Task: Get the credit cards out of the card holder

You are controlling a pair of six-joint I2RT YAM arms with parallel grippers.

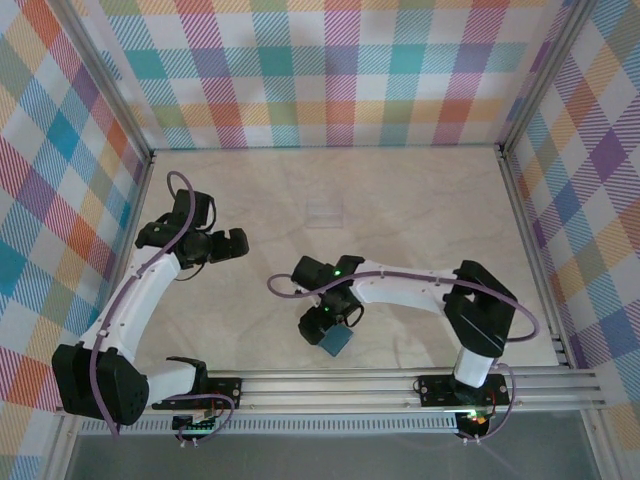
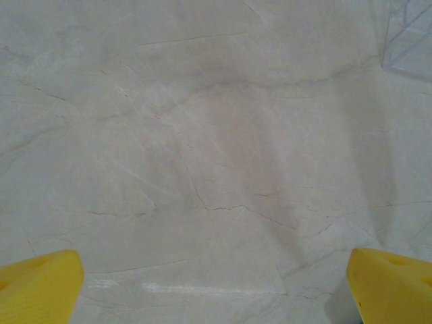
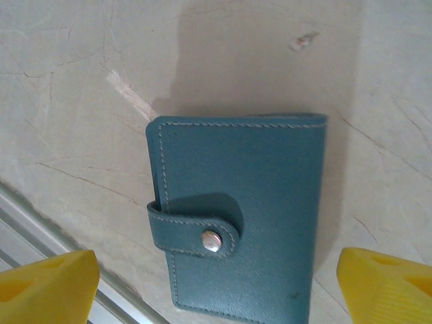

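Snapped-shut card holder (image 3: 243, 202) lies centre frame on table (image 3: 67, 101); right tool (image 3: 216, 287) released, straddling it without contact; left tool (image 2: 216, 287) released.

Two arms are counted, the left arm (image 1: 140, 290) and the right arm (image 1: 410, 288), with two grippers, the left gripper (image 2: 216, 290) and the right gripper (image 3: 216, 287), each with two yellow fingers (image 3: 47, 283), four in all. One teal card holder (image 3: 236, 189) lies between the right gripper's fingers, touching neither, and bears one strap (image 3: 182, 226) with one silver snap (image 3: 212, 240). One clear plastic square (image 2: 408, 34) lies ahead of the left gripper's fingers. There is one table (image 2: 202, 135).
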